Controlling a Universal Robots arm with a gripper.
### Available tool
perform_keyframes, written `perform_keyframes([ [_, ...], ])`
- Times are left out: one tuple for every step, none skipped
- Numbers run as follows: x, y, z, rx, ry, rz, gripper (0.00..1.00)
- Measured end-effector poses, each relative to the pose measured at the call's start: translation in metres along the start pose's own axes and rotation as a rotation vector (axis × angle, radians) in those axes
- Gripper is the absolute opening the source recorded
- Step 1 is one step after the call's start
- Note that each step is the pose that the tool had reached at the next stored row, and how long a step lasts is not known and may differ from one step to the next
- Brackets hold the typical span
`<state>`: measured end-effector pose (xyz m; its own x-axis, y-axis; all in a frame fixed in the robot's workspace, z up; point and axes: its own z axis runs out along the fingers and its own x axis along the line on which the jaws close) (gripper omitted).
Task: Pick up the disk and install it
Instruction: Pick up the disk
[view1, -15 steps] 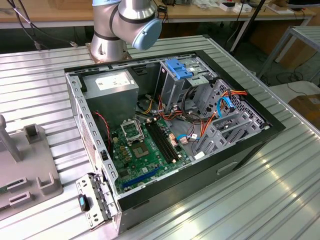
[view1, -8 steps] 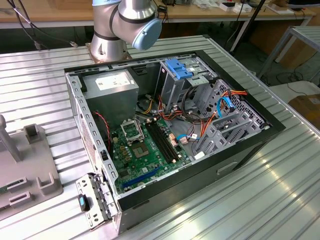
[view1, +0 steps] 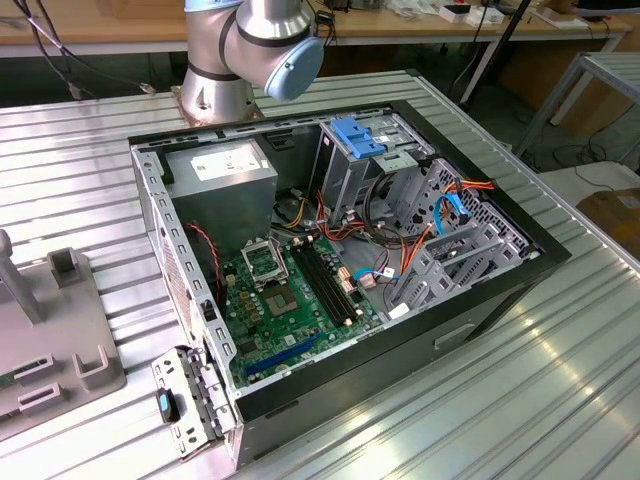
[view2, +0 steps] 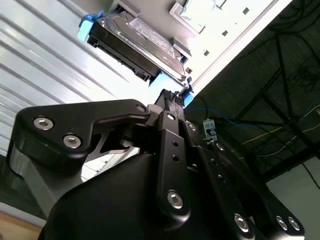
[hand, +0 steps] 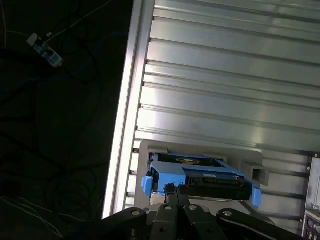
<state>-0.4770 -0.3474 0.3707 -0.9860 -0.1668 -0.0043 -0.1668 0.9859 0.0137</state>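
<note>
The disk is a dark flat drive in a bright blue carrier rail. It lies on a grey holder plate on the ribbed metal table, close to the table's edge. In the second wrist view the disk shows edge-on, with its blue rail at both ends. My gripper shows at the disk's near blue edge in both wrist views, its tip in view. Whether it holds the disk is not clear.
An open computer case lies on the table in the exterior view, with the motherboard, cables and a metal drive cage exposed. A grey fixture stands at the exterior view's left. Beyond the table edge is dark floor with cables.
</note>
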Motion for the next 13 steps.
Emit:
perform_keyframes([
  [0.0000,0.0000,0.0004,-0.0001,0.0005,-0.028,0.11],
  [0.0000,0.0000,0.0006,-0.0002,0.0007,-0.044,0.11],
  [-0.0001,0.0000,0.0008,-0.0002,0.0009,-0.059,0.11],
  [-0.0001,0.0001,0.0011,-0.0003,0.0011,-0.078,0.11],
  [-0.0001,0.0001,0.0012,-0.0004,0.0012,-0.087,0.11],
  [0.0000,0.0002,0.0016,-0.0004,0.0017,-0.121,0.11],
  [0.0000,0.0003,0.0019,-0.0006,0.0021,-0.151,0.11],
  [0.0000,0.0003,0.0023,-0.0007,0.0026,-0.183,0.11],
  [0.0000,0.0003,0.0026,-0.0008,0.0030,-0.216,0.11],
  [0.0000,0.0003,0.0030,-0.0011,0.0039,-0.281,0.11],
  [0.0000,0.0003,0.0032,-0.0013,0.0044,-0.316,0.11],
  [-0.0001,0.0004,0.0034,-0.0015,0.0048,-0.360,0.11],
  [-0.0001,0.0004,0.0036,-0.0016,0.0052,-0.387,0.11],
])
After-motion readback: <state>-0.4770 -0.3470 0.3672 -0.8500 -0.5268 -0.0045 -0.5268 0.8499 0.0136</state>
